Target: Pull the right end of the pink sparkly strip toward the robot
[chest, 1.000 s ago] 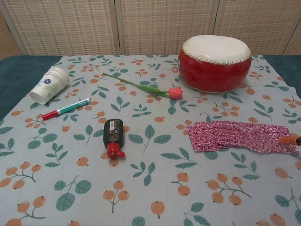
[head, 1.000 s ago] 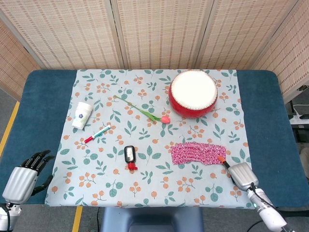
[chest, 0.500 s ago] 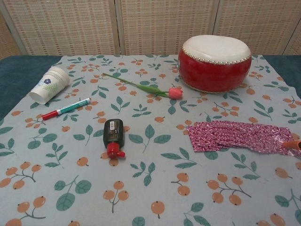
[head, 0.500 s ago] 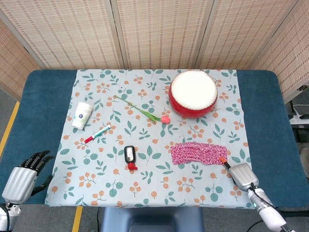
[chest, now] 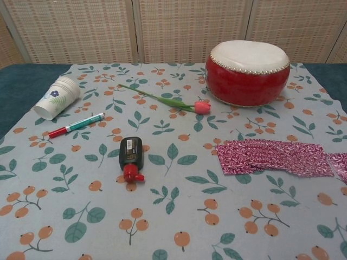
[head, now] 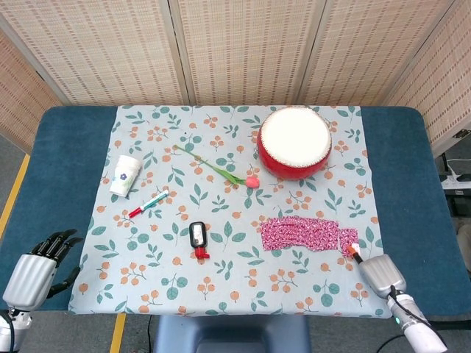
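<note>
The pink sparkly strip (head: 305, 233) lies flat on the patterned cloth in front of the red drum; in the chest view the pink sparkly strip (chest: 274, 157) runs off toward the right edge. My right hand (head: 379, 272) is at the cloth's near right corner. Its orange fingertip (head: 355, 252) sits on the strip's right end, which has come away to the right and nearer to me. The grip itself is hidden under the hand. My left hand (head: 33, 271) hovers off the cloth's near left corner, fingers apart, holding nothing. Neither hand shows in the chest view.
A red drum (head: 294, 142) stands behind the strip. An artificial tulip (head: 221, 170), a paper cup (head: 125, 175) on its side, a red-and-green pen (head: 148, 203) and a small black bottle (head: 197, 237) with a red cap lie to the left on the cloth (head: 235, 279).
My right hand has drawn back toward me and to the right, leaving the chest view. The strip's right end has followed it and come away from the rest. The left hand has stayed still.
</note>
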You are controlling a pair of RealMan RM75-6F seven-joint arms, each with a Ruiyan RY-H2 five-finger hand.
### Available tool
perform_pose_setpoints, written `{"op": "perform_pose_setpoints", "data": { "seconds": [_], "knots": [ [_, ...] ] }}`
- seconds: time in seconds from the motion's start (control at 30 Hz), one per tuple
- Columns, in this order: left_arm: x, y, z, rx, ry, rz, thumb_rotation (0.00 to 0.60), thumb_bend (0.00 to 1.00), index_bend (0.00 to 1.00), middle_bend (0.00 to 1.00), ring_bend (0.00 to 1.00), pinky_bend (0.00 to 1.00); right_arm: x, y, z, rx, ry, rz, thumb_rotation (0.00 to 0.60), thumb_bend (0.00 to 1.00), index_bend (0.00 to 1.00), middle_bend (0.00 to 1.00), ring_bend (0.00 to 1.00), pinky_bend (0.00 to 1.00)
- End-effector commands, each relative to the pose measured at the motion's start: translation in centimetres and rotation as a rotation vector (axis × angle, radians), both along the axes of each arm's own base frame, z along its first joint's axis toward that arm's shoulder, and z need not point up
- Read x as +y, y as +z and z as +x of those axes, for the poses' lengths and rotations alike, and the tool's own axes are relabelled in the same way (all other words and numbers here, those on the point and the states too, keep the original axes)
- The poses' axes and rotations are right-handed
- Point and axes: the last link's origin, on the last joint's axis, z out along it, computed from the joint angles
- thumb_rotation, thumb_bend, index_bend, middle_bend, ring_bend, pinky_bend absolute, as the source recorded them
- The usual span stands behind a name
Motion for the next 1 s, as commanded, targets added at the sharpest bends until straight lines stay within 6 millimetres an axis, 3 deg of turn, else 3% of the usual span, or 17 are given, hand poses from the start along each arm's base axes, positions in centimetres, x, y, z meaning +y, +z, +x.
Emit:
{"op": "perform_pose_setpoints", "data": {
  "seconds": [0.03,0.3,0.53,0.73,1.0],
  "knots": [
    [0.0,0.0,0.0,-0.001,0.0,-0.001,0.6,0.33,0.24,0.18,0.2,0.43,0.7,0.4,-0.1,0.017,-0.002,0.012,0.6,0.99,0.5,0.72,0.83,0.72],
    [-0.1,0.0,0.1,-0.011,-0.004,-0.011,0.6,0.33,0.24,0.18,0.2,0.43,2.5,0.9,0.6,0.018,0.027,0.036,0.6,0.99,0.55,0.72,0.83,0.72],
    [-0.1,0.1,0.0,-0.017,0.001,-0.011,0.6,0.33,0.24,0.18,0.22,0.43,3.7,1.3,2.2,-0.048,0.159,-0.054,0.6,0.99,0.56,0.72,0.83,0.72],
    [-0.1,0.1,0.0,-0.016,-0.001,-0.012,0.6,0.33,0.24,0.18,0.22,0.43,4.0,1.5,3.0,-0.115,0.223,-0.086,0.6,0.99,0.5,0.72,0.83,0.72],
    [0.0,0.1,0.0,-0.016,0.002,-0.015,0.6,0.33,0.24,0.18,0.22,0.43,2.0,0.4,3.0,-0.151,0.208,-0.106,0.6,0.99,0.37,0.72,0.83,0.72]
  ]
}}
